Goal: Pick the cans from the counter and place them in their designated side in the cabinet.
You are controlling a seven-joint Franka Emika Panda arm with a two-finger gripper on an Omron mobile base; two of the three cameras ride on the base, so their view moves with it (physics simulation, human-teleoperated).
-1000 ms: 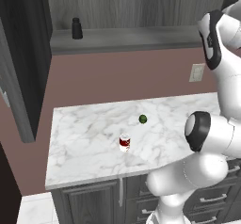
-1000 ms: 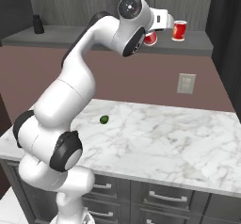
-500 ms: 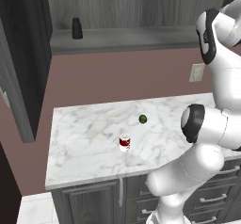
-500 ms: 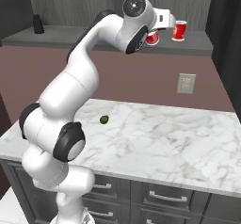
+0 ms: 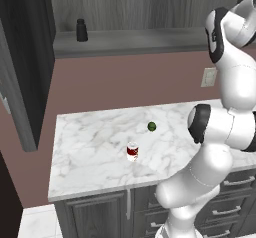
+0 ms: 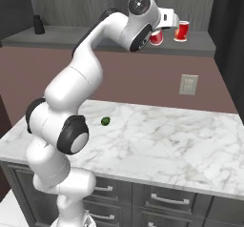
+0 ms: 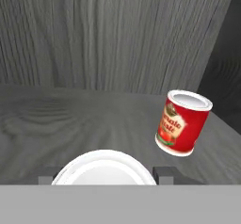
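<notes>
bright red can [image 6: 157, 36] sits up at shelf height between the gripper [image 6: 164, 30] fingers, jaws closed on its sides, and in the hand view its flat white lid [image 7: 104, 170] bulges round between the two dark fingertips [image 7: 165, 174]. just beside it, a second red can [image 7: 182, 122] with a tomato label and silvery top, tilted in the hand view, on the right end of the cabinet shelf [image 7: 56, 124]; the right base view shows it too [image 6: 181, 31], close to the held one, whether touching i cannot tell. the shelf is a long grey wood-grain board, vertical grain on the back panel [image 7: 113, 35] behind it.

down on the counter [image 5: 95, 152], a white marble slab with grey veins, stands a dark red can with white bands [image 5: 132, 152], upright, near the middle. the left base view gives that one. a small green ball [image 5: 151, 127] lies near it, apart, and shows again in the right base view [image 6: 105, 121].

far left of the shelf, a small black bottle [image 5: 81, 30] stands upright. tall dark cabinet door [image 5: 27, 57] hangs at the left. mauve wall [image 6: 119, 80] under the shelf, a white outlet plate [image 6: 188, 84] on it. dark panelled drawer fronts with metal handles [image 6: 167, 200] below the marble.
</notes>
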